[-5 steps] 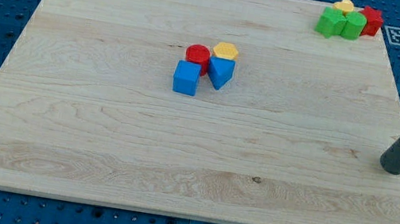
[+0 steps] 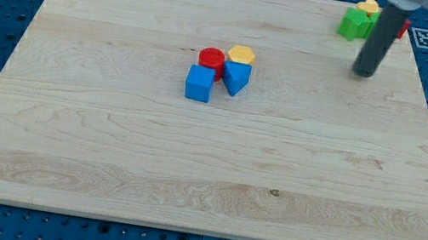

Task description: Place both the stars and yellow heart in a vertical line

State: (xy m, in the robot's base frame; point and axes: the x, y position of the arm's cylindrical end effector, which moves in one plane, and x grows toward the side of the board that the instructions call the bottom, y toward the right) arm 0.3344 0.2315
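Observation:
My tip (image 2: pixel 364 73) rests on the board near the view's top right, just below a cluster of blocks. That cluster holds a green star-like block (image 2: pixel 351 24), a yellow heart-like block (image 2: pixel 368 6) behind it, and a red block (image 2: pixel 403 29) that shows only as a sliver past the rod. The rod hides most of the red block and another green block beside it. The tip is a short gap below the green block and touches no block that I can see.
A second cluster sits mid-board: a red cylinder (image 2: pixel 212 58), a yellow hexagon (image 2: pixel 241 55), a blue cube (image 2: pixel 199 83) and a blue triangular block (image 2: pixel 236 78). The wooden board (image 2: pixel 105 154) lies on a blue pegboard table.
The rod has moved from the board's right edge up and to the left, to just below the top-right cluster, and now covers part of it. No block has visibly moved.

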